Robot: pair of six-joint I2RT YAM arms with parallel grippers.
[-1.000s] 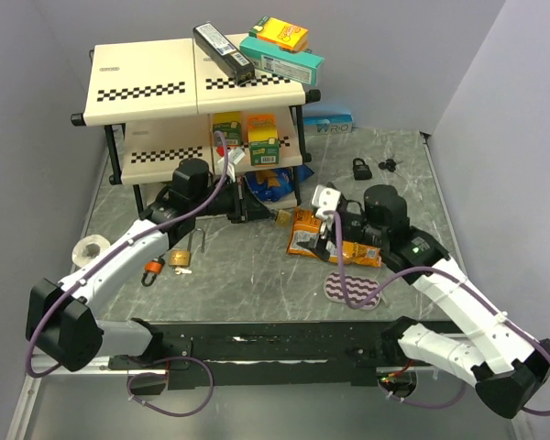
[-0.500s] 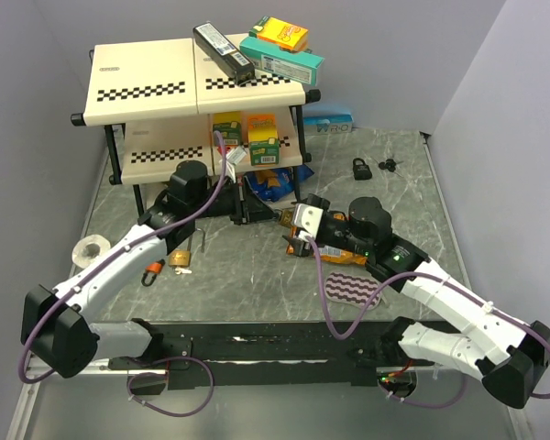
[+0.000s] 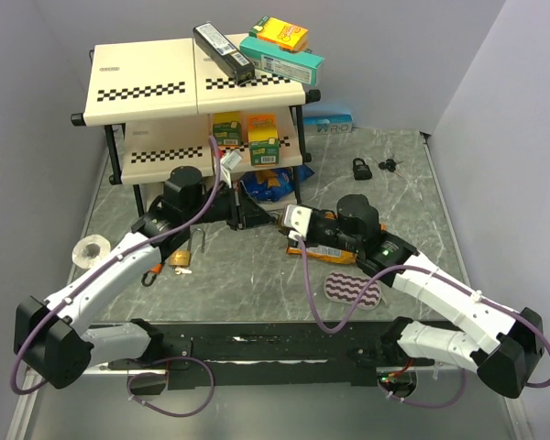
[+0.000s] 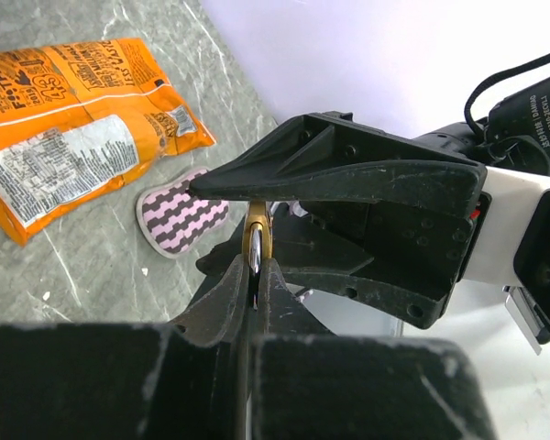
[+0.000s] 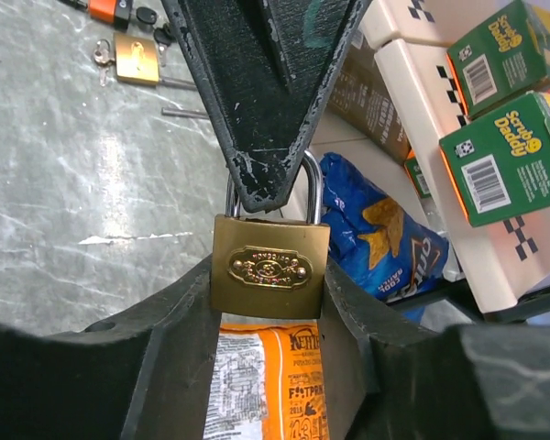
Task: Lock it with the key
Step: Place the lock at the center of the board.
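A brass padlock hangs in mid-air above the table's middle. My left gripper is shut on its silver shackle from the left. My right gripper has both fingers pressed against the sides of the brass body. From the top view the two grippers meet in front of the shelf, left gripper against right gripper. A second brass padlock lies on the table with small keys beside it. I cannot see a key in the held padlock.
A two-level shelf with boxes stands at the back. A blue chip bag lies under it. An orange snack bag and a pink striped pad lie below the grippers. A black padlock is at the back right, a tape roll at the left.
My right arm has swung left to the padlock held by my left gripper, and its fingers have narrowed from wide open onto the brass body. The left gripper stayed shut.
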